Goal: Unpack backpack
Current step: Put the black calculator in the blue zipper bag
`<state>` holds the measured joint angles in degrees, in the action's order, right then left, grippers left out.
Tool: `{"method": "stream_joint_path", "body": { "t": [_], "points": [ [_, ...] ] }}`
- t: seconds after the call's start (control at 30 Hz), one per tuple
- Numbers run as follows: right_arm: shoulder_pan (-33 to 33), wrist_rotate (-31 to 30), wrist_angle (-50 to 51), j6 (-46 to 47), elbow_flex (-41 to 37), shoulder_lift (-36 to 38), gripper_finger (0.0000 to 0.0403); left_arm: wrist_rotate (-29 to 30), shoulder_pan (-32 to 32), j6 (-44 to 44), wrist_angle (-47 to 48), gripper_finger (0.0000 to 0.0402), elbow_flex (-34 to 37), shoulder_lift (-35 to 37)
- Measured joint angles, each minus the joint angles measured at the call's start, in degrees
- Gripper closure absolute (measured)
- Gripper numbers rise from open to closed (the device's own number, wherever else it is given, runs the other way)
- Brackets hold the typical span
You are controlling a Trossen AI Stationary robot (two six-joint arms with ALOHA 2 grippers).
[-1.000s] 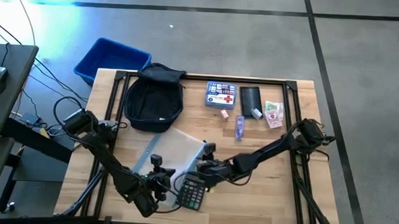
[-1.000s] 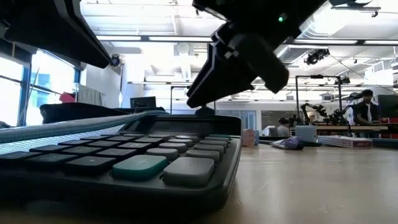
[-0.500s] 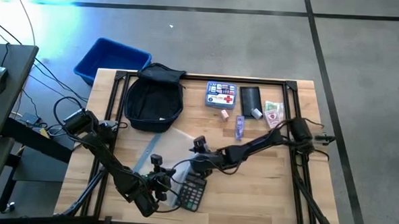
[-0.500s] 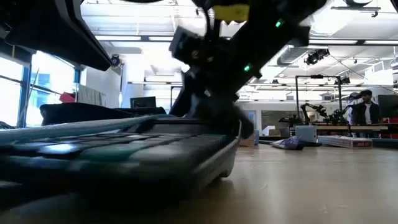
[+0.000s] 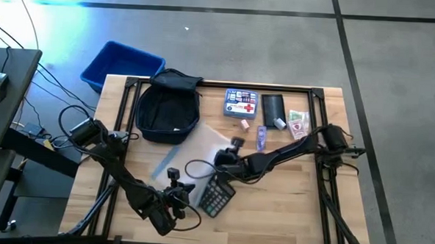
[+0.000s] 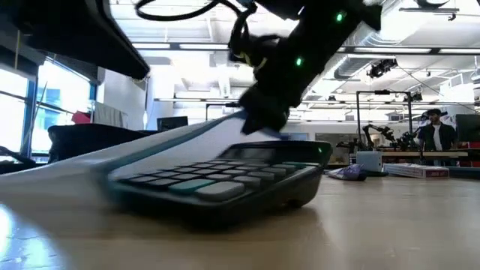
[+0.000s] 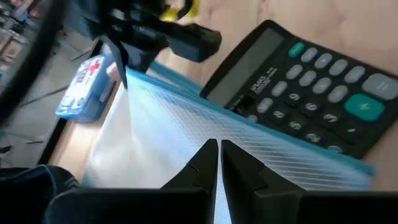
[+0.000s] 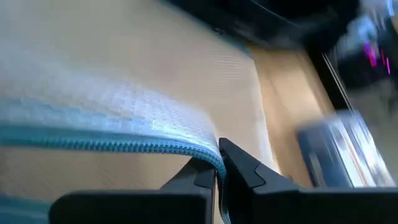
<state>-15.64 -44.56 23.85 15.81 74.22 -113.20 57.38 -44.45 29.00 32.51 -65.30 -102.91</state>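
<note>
High view, table point(image 5: 302, 206): a wooden top in a dark frame, with both arms reaching in from the left and right sides.
Backpack point(image 5: 168, 109): dark and rounded, lying at the far left of the table, well apart from both grippers; a blue bin point(image 5: 121, 63) sits on the floor just beyond that corner.
Mesh pouch point(image 5: 194, 152): a clear zippered sleeve with a blue zip edge, lying mid-table just near of the backpack; its right end is lifted.
Right gripper point(image 5: 227, 159): at mid-table on the pouch's right end; in the right wrist view its fingers point(image 8: 245, 168) are pinched narrow on the zip edge of the pouch point(image 8: 124, 106).
Calculator point(image 5: 216, 195): dark, with two green keys, lying tilted just near of the right gripper; in the low view the pouch point(image 6: 187, 139) slopes up over the calculator point(image 6: 225, 180).
Left gripper point(image 5: 175, 207): near the front edge, just left of the calculator; in the left wrist view its fingers point(image 7: 199, 165) are nearly closed over the pouch point(image 7: 180, 137), though whether they actually grip the mesh is hard to tell.
Far right row: a first-aid tin point(image 5: 240, 103), a black pouch point(image 5: 273, 107), banknotes point(image 5: 298, 125) and a small purple tube point(image 5: 261, 138).
</note>
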Motion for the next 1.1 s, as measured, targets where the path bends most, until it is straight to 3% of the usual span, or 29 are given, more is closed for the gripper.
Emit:
{"method": "stream_joint_path", "body": {
  "t": [0.1, 0.17, 0.33, 0.47, 0.57, 0.7, 0.8, 0.97, 1.1],
  "points": [
    [-0.5, 0.7, 8.3, 11.8, 2.5, 0.6, 0.0403, 0.6, 0.8, -1.8, -1.0, 0.0398, 0.0, 0.0],
    [-1.3, 2.3, 9.5, 14.0, 2.7, 0.6, 0.0403, 0.7, 1.6, -4.6, -4.3, 0.0388, 0.0, 0.0],
    [-3.2, 4.7, 8.6, 14.2, 2.7, 0.6, 0.0403, -1.8, 4.9, -17.2, -16.6, 0.0336, -0.1, -1.3],
    [-4.6, 3.5, 8.3, 14.0, 2.7, 0.6, 0.0403, -6.3, 8.5, -24.6, -18.3, 0.0280, 0.0, -4.3],
    [-5.2, 3.1, 8.1, 13.9, 2.7, 0.6, 0.0403, -6.0, 10.3, -26.2, -17.6, 0.0243, 0.0, -5.7],
    [-5.4, 3.0, 8.0, 13.8, 2.7, 0.6, 0.0403, -0.9, 10.7, -25.7, -16.1, 0.0216, 0.0, -7.5],
    [-5.4, 3.0, 7.9, 13.8, 2.7, 0.6, 0.0403, 3.2, 11.2, -21.0, -11.6, 0.0210, 0.0, -8.3],
    [-5.8, 2.8, 7.7, 12.6, 2.7, 0.5, 0.0403, 3.3, 12.4, -8.7, -2.6, 0.0217, 0.0, -8.5],
    [-6.2, 3.1, 7.7, 11.8, 2.8, 0.6, 0.0403, 0.3, 12.6, -6.3, -2.4, 0.0278, 0.0, -8.5]
  ]
}}
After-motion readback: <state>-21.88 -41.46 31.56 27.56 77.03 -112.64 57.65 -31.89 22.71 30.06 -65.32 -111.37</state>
